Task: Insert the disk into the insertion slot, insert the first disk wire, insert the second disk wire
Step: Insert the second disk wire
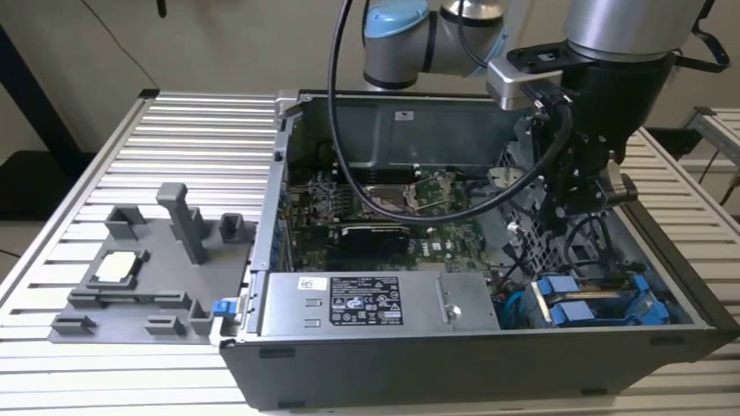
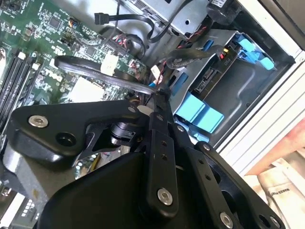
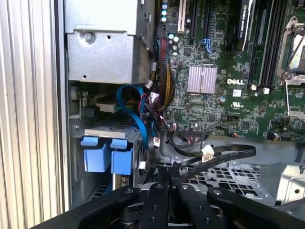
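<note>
My gripper hangs inside the open computer case, above the grey drive cage at the exterior view's right. In both wrist views its fingers are pressed together on a flat black disk wire that loops away over the motherboard. Below the fingertips the insertion slot holds the disk, grey with a pale label strip. Blue carrier tabs stick out of the cage side by side. A red-and-black connector sits at the disk's edge.
The green motherboard fills the case floor, with the labelled power supply at the front. Bundled cables run beside the cage. A grey fixture plate with posts lies on the slatted table at the exterior view's left.
</note>
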`<state>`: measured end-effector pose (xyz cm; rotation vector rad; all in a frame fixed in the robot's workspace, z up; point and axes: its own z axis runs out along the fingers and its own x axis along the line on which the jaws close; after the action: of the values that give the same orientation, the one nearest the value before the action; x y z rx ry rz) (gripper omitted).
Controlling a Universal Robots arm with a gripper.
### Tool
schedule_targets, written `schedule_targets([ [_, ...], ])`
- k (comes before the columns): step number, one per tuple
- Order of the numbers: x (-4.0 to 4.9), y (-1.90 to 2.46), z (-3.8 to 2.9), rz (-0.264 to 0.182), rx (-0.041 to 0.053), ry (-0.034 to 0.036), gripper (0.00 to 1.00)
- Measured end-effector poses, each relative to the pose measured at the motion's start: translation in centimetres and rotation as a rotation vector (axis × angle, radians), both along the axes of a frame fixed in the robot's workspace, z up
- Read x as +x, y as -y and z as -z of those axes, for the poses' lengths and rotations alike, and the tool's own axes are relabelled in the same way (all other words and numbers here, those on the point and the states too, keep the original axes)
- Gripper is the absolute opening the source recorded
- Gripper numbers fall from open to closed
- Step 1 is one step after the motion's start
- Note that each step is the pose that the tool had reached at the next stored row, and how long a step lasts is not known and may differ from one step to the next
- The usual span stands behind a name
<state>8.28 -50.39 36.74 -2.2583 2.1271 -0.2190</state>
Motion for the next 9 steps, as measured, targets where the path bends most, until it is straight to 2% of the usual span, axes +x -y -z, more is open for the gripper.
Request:
schedule_targets([
  [2,-0.03,0.00,-0.04,0.000,-0.0039,0.0001,0.20],
  [3,-0.06,0.00,-0.04,0.000,-0.0119,0.0001,0.26],
  [5,-0.07,-0.02,-0.05,0.000,-0.0407,0.0000,0.26],
  [6,-0.07,-0.04,-0.04,0.000,-0.0486,0.0000,0.26],
  [9,-0.17,-0.09,0.10,0.000,-0.0553,0.0042,0.26],
])
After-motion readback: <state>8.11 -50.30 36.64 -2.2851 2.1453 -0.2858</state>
